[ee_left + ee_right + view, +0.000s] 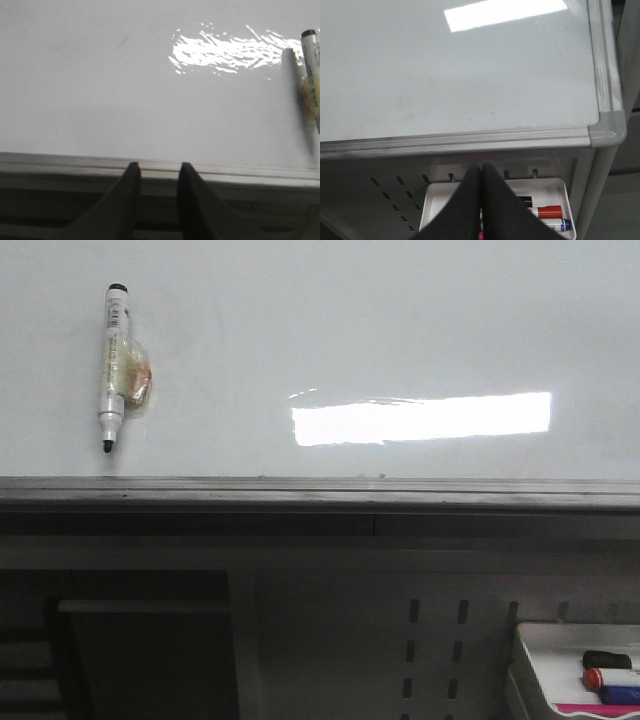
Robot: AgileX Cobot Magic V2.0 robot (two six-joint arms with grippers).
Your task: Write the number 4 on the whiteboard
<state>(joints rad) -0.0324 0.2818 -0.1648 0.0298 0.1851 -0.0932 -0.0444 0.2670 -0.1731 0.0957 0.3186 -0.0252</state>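
Note:
The whiteboard [400, 320] is blank; no number 4 shows on it. A white marker with a black cap and black tip [115, 365] rests on the board at its left, tip towards the grey ledge [300, 492]. It also shows in the left wrist view [312, 75]. My left gripper [159, 170] is open and empty, over the ledge at the board's [100, 90] near edge, well apart from the marker. My right gripper [482, 166] is shut and empty, below the board's [445, 75] near right corner. Neither gripper shows in the front view.
A small white tray [545, 660] hangs below the ledge at the right, holding a black marker [607, 659], a red-capped marker [550, 211] and a blue-capped one [557, 224]. A perforated grey panel [435, 650] lies under the ledge. A bright glare [420, 418] crosses the board.

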